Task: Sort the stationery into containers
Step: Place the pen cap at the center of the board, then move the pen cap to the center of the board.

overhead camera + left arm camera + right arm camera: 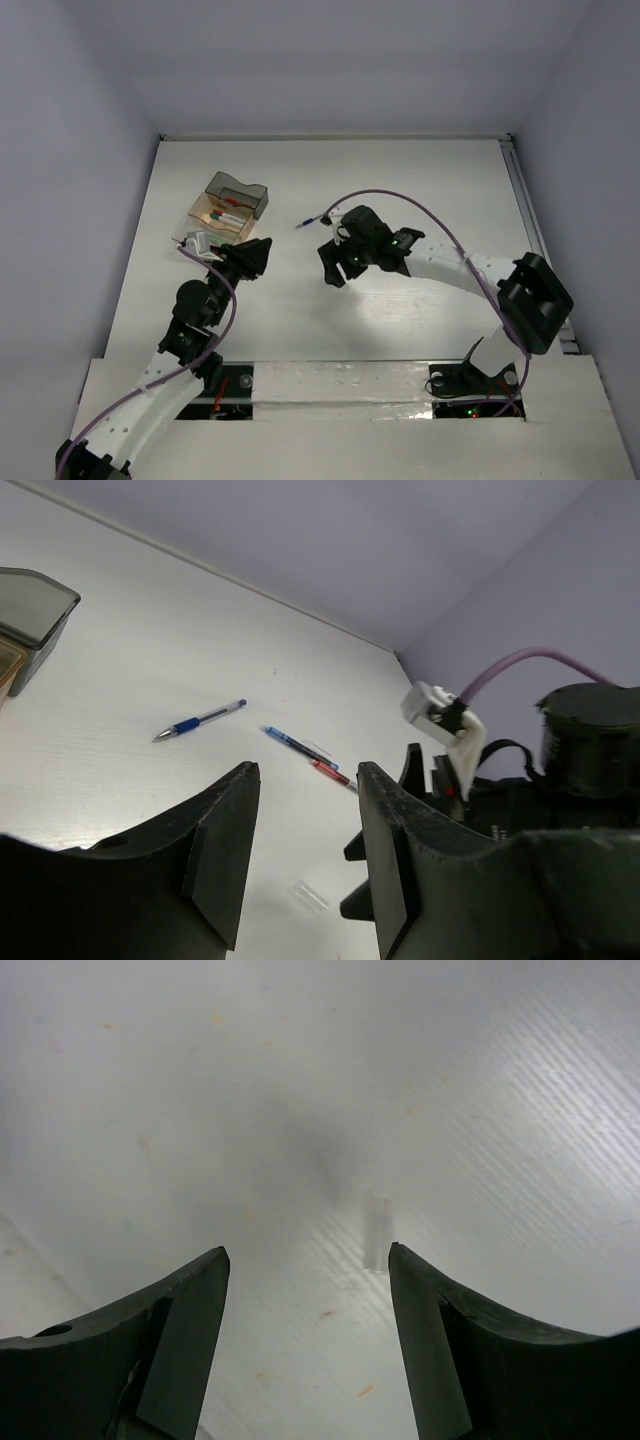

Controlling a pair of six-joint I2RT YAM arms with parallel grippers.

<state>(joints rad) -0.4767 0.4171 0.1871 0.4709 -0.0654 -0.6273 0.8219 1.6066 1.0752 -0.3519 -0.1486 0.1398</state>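
Observation:
The containers sit at the back left: a smoky grey tray [238,193] and an amber tray [215,216] holding red- and teal-capped pens. The grey tray also shows in the left wrist view [30,620]. A blue pen [200,721] lies loose on the table and shows from above [310,222]. A dark blue pen [295,746] and a red pen [332,773] lie end to end beyond it. A small clear cap [308,895] lies on the table, and it shows near my right finger [376,1232]. My left gripper [307,772] [258,250] is open and empty. My right gripper [308,1253] [334,274] is open and empty above the table.
The right arm's wrist [590,770] and its purple cable [400,200] lie close to the right of the loose pens. The two grippers face each other mid-table. White walls enclose the table on three sides.

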